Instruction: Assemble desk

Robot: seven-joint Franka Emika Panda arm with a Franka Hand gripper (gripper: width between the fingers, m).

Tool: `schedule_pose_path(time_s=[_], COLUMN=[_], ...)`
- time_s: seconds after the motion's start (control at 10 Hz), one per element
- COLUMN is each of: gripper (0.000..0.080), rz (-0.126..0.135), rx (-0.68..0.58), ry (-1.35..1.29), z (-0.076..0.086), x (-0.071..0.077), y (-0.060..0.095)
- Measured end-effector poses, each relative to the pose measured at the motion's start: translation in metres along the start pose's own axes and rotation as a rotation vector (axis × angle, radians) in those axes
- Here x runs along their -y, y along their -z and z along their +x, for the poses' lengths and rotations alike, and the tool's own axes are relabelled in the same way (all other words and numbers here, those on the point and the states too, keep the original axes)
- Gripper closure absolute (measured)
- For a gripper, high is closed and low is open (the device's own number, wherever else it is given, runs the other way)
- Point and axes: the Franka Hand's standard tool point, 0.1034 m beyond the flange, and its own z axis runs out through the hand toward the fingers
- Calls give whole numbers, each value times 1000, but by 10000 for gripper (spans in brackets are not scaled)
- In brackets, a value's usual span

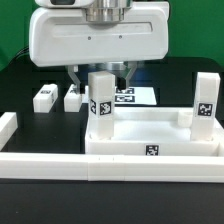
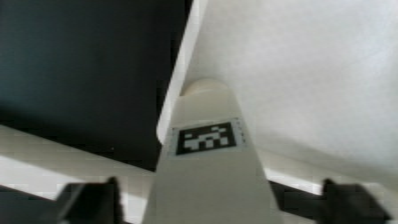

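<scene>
1. Gripper [image 1: 100, 76]: it hangs over the corner of the top on the exterior view's left, its jaws either side of an upright leg [image 1: 100, 100]. In the wrist view a gap shows between each finger [image 2: 89, 202] and the leg [image 2: 210, 150]. The leg is straddled, not clamped.
2. Top [image 1: 150, 135]: it lies flat on the black table [image 1: 20, 80], against the front wall.
3. Step, as judged: fitting this leg into its corner socket. Whether it is seated cannot be told. The next move calls for a square closing on the leg's flat sides while keeping it upright.
4. Wall [image 1: 50, 165]: this low border along the front and the exterior view's left is clear of the jaws.
5. Marker board [image 1: 135, 97]: it lies behind the top, no obstacle.
6. Second leg [image 1: 205, 100]: it stands at the other front corner, well apart.
7. Loose legs [image 1: 43, 96] [image 1: 72, 97]: they lie on the table. The nearer one is well behind and below the jaws.
</scene>
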Motion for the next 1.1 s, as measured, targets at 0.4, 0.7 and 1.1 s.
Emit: schedule_pose_path(time_s=[0.4,0.7,1.1], gripper=[512,512,505], rz=[1,5,-24], rx=[0,-1,-8], ry=[-67,-469,-877], z=[0,0,-7], x=[0,1,-15], y=[0,0,0])
